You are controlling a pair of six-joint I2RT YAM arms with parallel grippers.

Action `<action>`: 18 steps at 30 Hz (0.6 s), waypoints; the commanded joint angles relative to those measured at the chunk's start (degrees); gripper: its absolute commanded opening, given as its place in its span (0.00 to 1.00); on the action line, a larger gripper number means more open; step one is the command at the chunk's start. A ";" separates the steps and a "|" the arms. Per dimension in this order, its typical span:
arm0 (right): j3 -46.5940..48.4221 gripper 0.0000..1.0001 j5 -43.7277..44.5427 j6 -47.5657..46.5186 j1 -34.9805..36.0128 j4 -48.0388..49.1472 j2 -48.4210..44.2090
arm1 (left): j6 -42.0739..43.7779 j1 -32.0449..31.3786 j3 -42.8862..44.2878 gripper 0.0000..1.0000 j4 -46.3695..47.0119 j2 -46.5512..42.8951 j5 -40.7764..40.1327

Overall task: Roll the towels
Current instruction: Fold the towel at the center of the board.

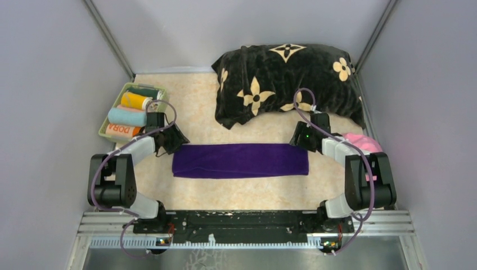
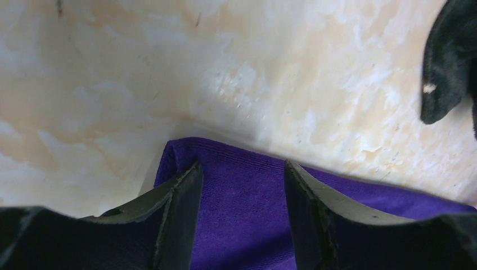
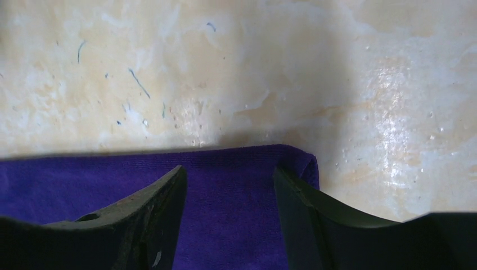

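Marbled table (image 1: 194, 107); cushion (image 1: 281, 79) behind purple towel (image 1: 241, 161)

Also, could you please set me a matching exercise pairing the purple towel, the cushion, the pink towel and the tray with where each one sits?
Things:
1. purple towel
2. cushion
3. pink towel
4. tray

Places:
a. left edge
b. right edge
c. at the back
d. flat in the middle

Pairs: 1-d, 2-c, 3-b, 4-a
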 commanded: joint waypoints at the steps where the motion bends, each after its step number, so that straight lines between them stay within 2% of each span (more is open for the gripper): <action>1: 2.14 0.58 0.85 3.28 -2.41 3.37 4.19 | 1.08 -0.25 3.43 0.61 2.26 4.40 0.64; 7: 7.07 0.57 2.98 2.45 -3.98 4.97 9.00 | 1.80 -0.21 9.30 0.62 2.94 9.79 1.29; 10: 11.11 0.53 1.09 0.40 -4.01 2.87 8.49 | 1.76 -0.26 11.31 0.62 1.77 8.73 1.91; 13: 11.95 0.53 0.58 -0.25 -3.92 0.67 4.67 | 2.51 -0.18 10.66 0.63 -0.96 3.46 0.31; 18: 7.02 0.53 3.25 -0.42 -3.99 -3.21 -4.79 | 3.02 0.00 5.29 0.63 -6.48 -7.20 -4.37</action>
